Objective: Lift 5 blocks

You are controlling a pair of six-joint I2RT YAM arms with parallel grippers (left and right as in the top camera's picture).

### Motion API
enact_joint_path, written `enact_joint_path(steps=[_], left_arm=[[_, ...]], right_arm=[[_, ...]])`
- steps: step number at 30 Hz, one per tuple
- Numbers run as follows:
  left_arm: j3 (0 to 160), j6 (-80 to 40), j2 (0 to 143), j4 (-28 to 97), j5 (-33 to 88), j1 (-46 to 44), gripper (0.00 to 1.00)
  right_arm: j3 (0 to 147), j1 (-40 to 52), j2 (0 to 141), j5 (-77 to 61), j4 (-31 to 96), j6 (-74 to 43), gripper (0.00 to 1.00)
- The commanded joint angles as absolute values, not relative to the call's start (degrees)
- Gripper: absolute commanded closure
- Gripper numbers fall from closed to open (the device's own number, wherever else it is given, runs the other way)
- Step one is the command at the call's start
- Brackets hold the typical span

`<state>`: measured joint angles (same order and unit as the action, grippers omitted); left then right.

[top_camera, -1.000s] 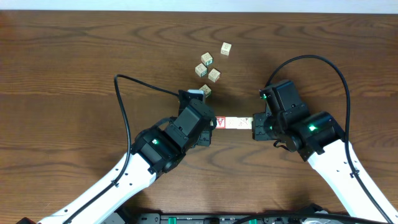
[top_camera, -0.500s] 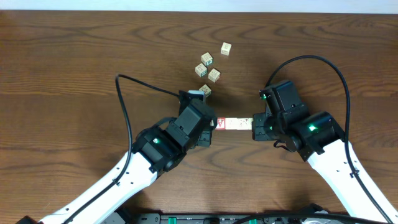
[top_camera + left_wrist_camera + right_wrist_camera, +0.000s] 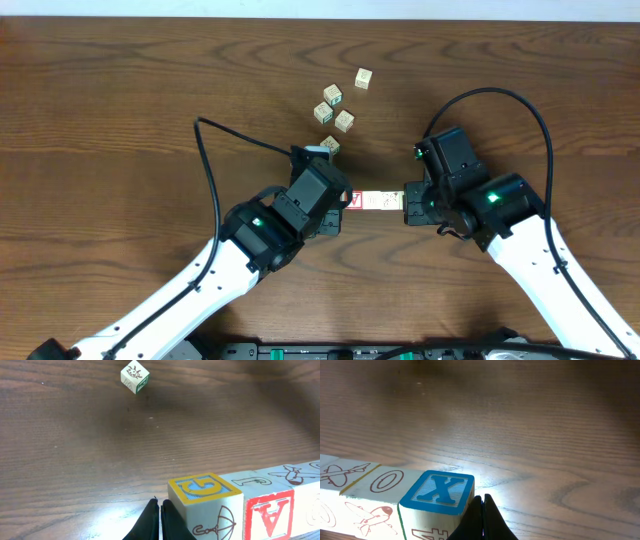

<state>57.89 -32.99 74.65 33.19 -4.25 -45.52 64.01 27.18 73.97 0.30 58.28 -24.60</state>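
I see smooth wooden blocks with matt painted faces, and a dark wood-grain table with a soft sheen.

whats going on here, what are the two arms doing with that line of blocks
The two arms are pinching a row of alphabet blocks between them, end to end. The left gripper, shut, sits against the end block with the yellow G. The right gripper, also shut, sits against the blue X block at the other end. The row is off the table. Five loose cubes lie farther back, untouched.
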Motion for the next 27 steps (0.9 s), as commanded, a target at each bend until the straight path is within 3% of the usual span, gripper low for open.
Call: enact_joint_path(steps=[1,27], left_arm=[[60.2,-33.3,75.0,28.8,7.7,-49.3,0.93],[60.2,-33.7,79.2,26.4,7.8,-51.0,0.93]], right_arm=[[65.9,30.5,74.9,-14.6,56.3,-24.2,0.99],[59.4,30.4,75.0,-17.0,49.9,-26.1,0.99]])
